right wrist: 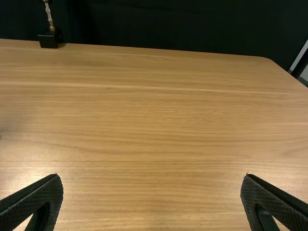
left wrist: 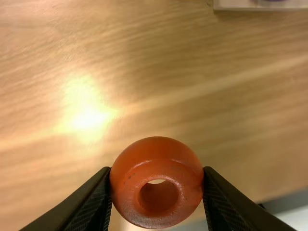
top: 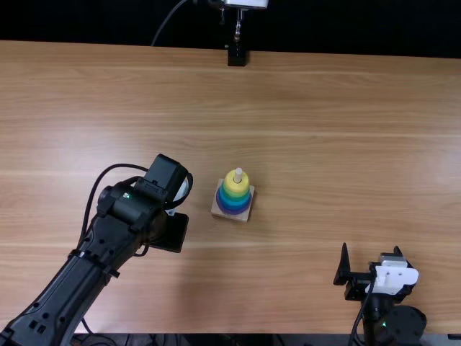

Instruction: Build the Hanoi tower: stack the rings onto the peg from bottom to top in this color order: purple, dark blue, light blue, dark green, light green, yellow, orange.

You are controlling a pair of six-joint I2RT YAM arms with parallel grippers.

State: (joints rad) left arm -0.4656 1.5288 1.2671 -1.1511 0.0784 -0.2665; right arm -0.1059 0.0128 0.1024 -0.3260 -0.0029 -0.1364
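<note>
In the top view my left gripper [top: 170, 232] hangs over the table, left of the wooden base [top: 243, 215]. Rings surround the base's pale peg [top: 238, 174]: purple [top: 231, 210] at the bottom, blue and green shades above, and a yellow ring [top: 232, 187] uppermost, with the peg tip poking out. In the left wrist view the left gripper [left wrist: 157, 170] is shut on the orange ring [left wrist: 156, 156], whose hole shows; part of the base [left wrist: 233, 6] appears too. My right gripper [top: 371, 248] stands open near the table's near right; its fingers are wide apart around nothing in the right wrist view [right wrist: 151, 176].
A black stand [top: 236, 55] with a metal rod stands at the table's far edge. The left arm [top: 72, 281] stretches over the near left part of the table [top: 324, 144]. Dark cloth hangs behind the table.
</note>
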